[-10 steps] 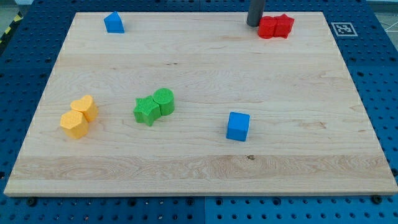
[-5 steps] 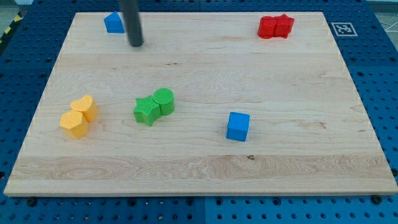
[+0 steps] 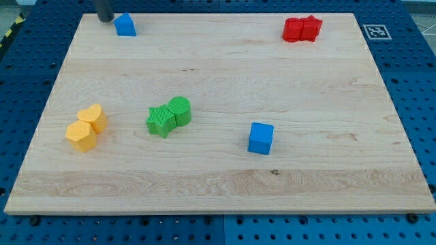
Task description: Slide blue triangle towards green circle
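Starting from the wooden board [image 3: 225, 61], which fills most of the frame, you find the green circle [image 3: 180, 110] left of centre, touching a green star [image 3: 160, 120] at its lower left, and the blue triangle [image 3: 125, 24] at the upper left, near the top edge. My tip [image 3: 105, 19] (a bare rod, with nothing to open or close) sits just beside the triangle's left, a little above it, apparently not touching. Since the circle lies below and slightly right, you should bring the tip round to the triangle's top-left face and push steadily through its centre, so it doesn't spin off line.
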